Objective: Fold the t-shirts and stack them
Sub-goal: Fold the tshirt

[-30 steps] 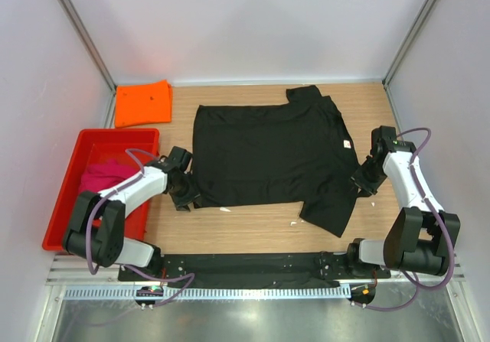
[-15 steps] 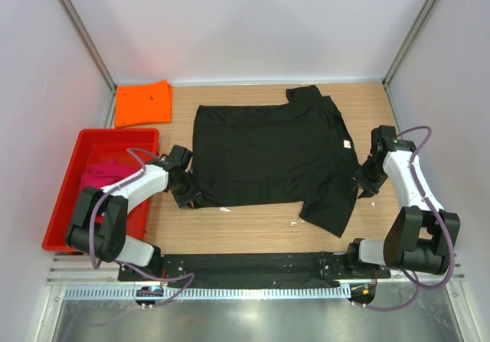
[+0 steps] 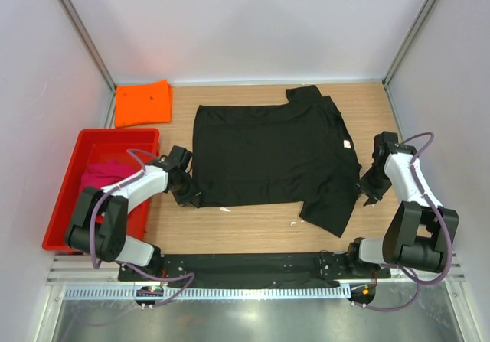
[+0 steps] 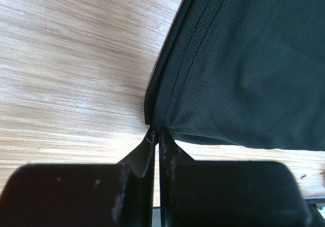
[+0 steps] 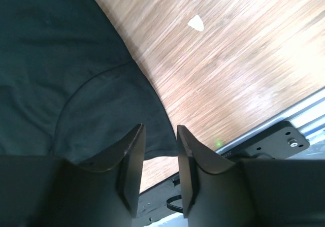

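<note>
The black t-shirt lies spread flat across the middle of the table, a small white tag on its right side. My left gripper is at its near-left corner and shut on the hem; the wrist view has the cloth pinched at the fingertips. My right gripper stands open at the shirt's right sleeve edge, fingers apart above the cloth with nothing held. The orange t-shirt lies folded at the back left. The pink t-shirt sits bunched in the tray.
A red plastic tray stands at the left edge, close to my left arm. Small white scraps lie on the wood near the shirt's front hem. A black rail runs along the near table edge.
My left gripper has shut on the black shirt's near-left corner. My right gripper has shifted slightly outward to the right and opened a little wider.
</note>
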### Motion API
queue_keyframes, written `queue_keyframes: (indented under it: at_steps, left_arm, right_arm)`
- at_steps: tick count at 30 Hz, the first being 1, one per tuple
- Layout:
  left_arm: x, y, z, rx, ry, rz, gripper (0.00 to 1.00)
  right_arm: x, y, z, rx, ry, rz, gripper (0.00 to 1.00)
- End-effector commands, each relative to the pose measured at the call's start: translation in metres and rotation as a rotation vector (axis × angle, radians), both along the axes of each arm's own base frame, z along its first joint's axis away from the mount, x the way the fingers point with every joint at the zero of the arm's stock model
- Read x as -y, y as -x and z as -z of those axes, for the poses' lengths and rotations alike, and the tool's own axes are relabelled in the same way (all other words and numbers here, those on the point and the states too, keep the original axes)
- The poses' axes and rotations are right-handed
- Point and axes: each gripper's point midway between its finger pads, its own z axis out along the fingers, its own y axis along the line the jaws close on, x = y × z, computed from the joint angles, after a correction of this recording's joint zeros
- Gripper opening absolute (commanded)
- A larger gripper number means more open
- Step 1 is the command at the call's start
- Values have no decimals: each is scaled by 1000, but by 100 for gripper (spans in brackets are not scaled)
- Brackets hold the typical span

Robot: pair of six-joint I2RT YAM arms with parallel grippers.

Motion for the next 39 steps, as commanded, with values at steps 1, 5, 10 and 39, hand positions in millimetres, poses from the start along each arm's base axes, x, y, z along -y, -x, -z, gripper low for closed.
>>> queue_keyframes:
  at_steps: [1, 5, 10, 39]
  left_arm:
    - [-8, -2, 2, 29, -22, -9, 0]
    - [-6, -2, -5, 50, -8, 3, 0]
    - [-3, -2, -7, 47, 8, 24, 0]
    - [-4, -6, -12, 67, -1, 32, 0]
  right_arm:
    - [-6, -8, 7, 36, -38, -15, 36]
    - [-10, -14, 21, 30, -73, -49, 38]
    - [-13, -27, 31, 65, -100, -39, 41]
    - [-7, -24, 72, 21, -71, -19, 26]
